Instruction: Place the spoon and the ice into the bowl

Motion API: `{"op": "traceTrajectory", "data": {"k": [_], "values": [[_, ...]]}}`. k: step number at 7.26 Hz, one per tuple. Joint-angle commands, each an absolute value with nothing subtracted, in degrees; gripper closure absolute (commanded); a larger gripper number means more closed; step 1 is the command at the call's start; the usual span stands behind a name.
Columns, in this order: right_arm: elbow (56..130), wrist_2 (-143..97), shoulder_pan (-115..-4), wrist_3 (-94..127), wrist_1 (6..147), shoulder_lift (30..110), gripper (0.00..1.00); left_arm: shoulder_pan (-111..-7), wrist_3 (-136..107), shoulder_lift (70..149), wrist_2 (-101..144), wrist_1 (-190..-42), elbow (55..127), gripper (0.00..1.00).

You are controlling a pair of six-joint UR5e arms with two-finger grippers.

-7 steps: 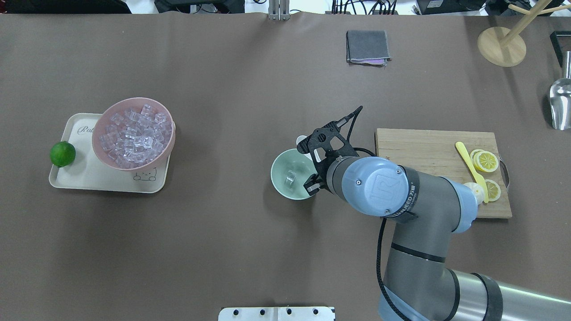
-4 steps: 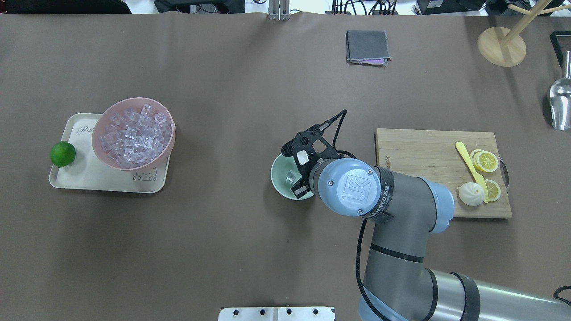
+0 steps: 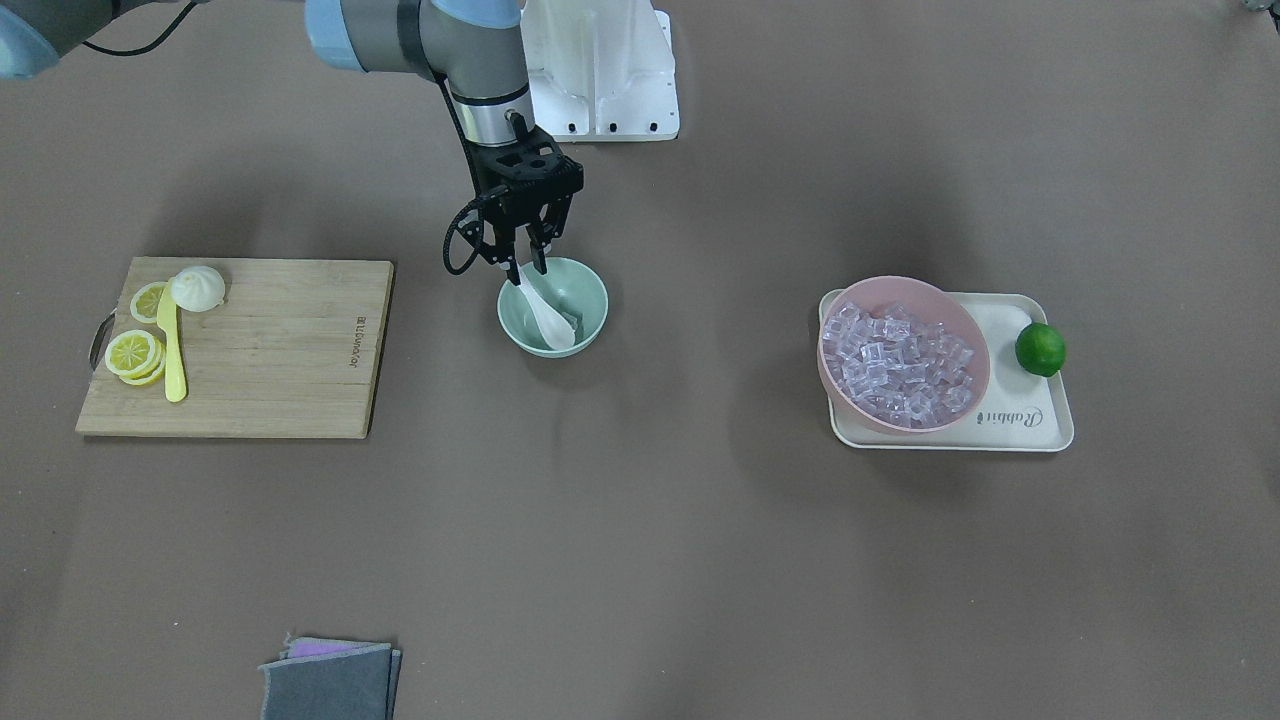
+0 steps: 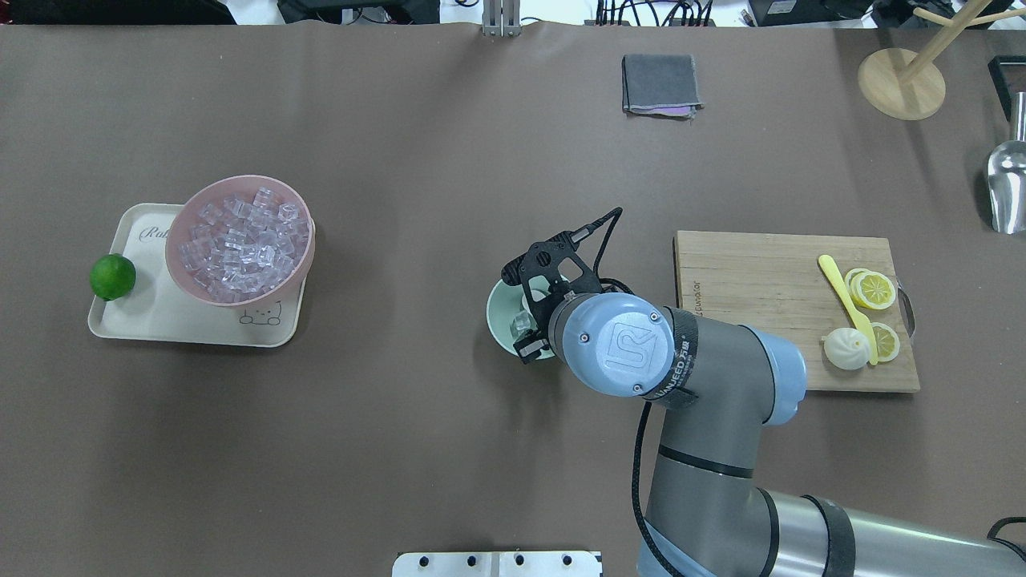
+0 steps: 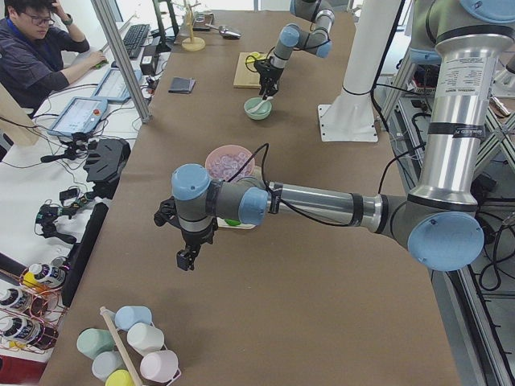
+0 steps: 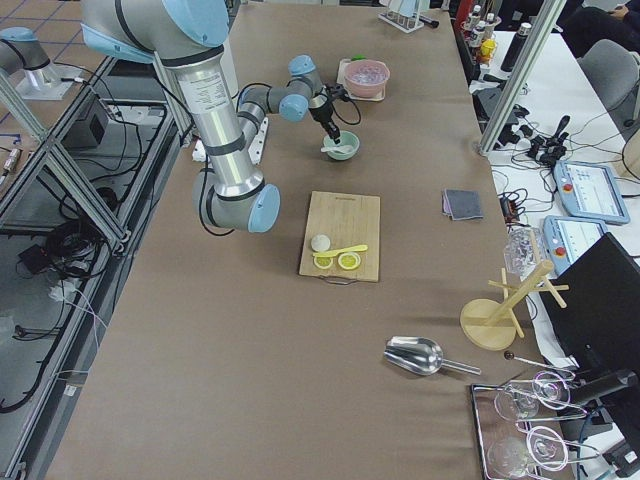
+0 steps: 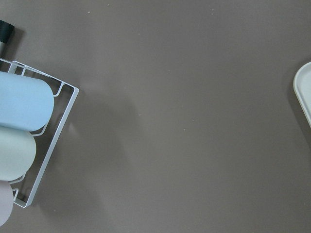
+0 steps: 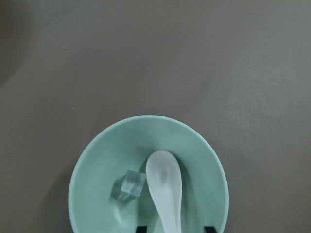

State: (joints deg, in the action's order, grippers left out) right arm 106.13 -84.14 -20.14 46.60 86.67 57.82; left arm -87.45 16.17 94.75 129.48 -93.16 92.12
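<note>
The right claw hangs just over the robot-side rim of the bowl, which stands alone near the middle of the worktop. The spoon already lies inside, scoop down on the bowl floor and handle sloping up toward the claw. One ice cube sits on the floor of the bowl just beside the scoop, close to it, though contact cannot be made out.

In the right wrist view the dark pads stand apart from the handle on both sides, with green showing in each gap. So the claw reads as open, not clamping the spoon. The left claw hovers over bare worktop, well away from the bowl, and shows only in the side view, so whether it is spread or closed cannot be told.

Both of the task's things appear to be in the bowl, so the step in hand is probably the retreat. It would go best as a straight vertical lift with the jaws kept wide, since the handle sits between the pads and a sideways drift could hook it and flick the spoon out. The bowl looks light and nothing pins it, so a nudge to the rim might slide or tip it. Only once the pads are clear above the handle should the arm swing away
</note>
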Motion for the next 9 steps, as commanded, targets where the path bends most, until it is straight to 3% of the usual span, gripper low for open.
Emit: {"op": "traceTrajectory", "data": {"k": [1,4,7,9], "values": [[106.35,-84.11,-20.3,49.57,86.66,57.22,0.0,-87.45,16.17,94.66,129.46,-93.16,92.02,0.02],[106.17,-89.09,-28.79,48.78,87.19,57.39,0.0,-87.45,16.0,93.35,129.38,-93.34,90.97,0.02],[101.18,-98.13,-39.77,43.54,87.01,57.92,0.0,-89.63,15.82,88.97,134.0,-91.41,89.82,0.02],[100.64,-111.11,-51.0,36.07,86.84,62.29,0.0,-93.16,15.64,90.08,138.86,-80.93,91.91,0.02]]}}
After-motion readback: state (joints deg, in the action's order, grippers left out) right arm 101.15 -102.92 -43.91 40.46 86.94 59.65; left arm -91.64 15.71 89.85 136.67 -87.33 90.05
